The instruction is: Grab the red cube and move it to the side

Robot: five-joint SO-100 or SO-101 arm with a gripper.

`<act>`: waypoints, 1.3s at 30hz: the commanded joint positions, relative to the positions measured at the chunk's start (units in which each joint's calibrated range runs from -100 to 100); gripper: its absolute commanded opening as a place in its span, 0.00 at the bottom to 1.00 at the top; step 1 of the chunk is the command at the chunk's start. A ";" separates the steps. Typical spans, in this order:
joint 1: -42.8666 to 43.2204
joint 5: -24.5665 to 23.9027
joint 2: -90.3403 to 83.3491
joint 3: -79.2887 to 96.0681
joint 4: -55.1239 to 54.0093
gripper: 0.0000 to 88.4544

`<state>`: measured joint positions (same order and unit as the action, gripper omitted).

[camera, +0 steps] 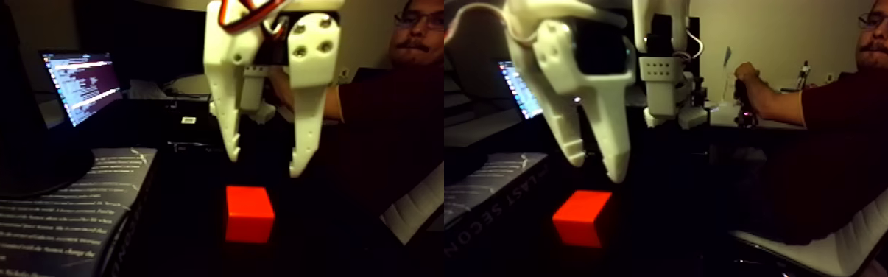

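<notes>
The frame holds two side-by-side views of one dark table. The red cube (249, 214) rests on the black surface in the left half and appears again in the right half as the same cube (581, 216). My white gripper (267, 165) hangs directly above it, jaws pointing down and spread wide, with nothing between them. Its fingertips end a short way above the cube's top face, not touching it. In the right half the gripper (596, 166) is seen from the side, slightly above and behind the cube.
A dark book with white print (45, 221) lies left of the cube. A lit laptop screen (82, 85) stands at the back left. A seated person (847, 125) works a second white arm (667, 74) at the back right.
</notes>
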<state>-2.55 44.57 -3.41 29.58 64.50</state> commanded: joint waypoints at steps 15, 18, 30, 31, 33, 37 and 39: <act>-2.70 1.75 7.86 -9.49 -0.48 0.30; -3.86 2.55 9.37 -10.85 -0.48 0.30; -3.70 2.82 12.99 -12.21 -0.32 0.30; -3.61 2.82 13.32 -12.21 -0.32 0.30; -3.45 2.88 13.91 -12.21 0.11 0.30; -2.95 3.31 14.92 -12.12 0.28 0.31; -2.86 3.31 15.26 -12.12 0.28 0.31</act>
<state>-5.95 47.72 11.91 19.24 64.50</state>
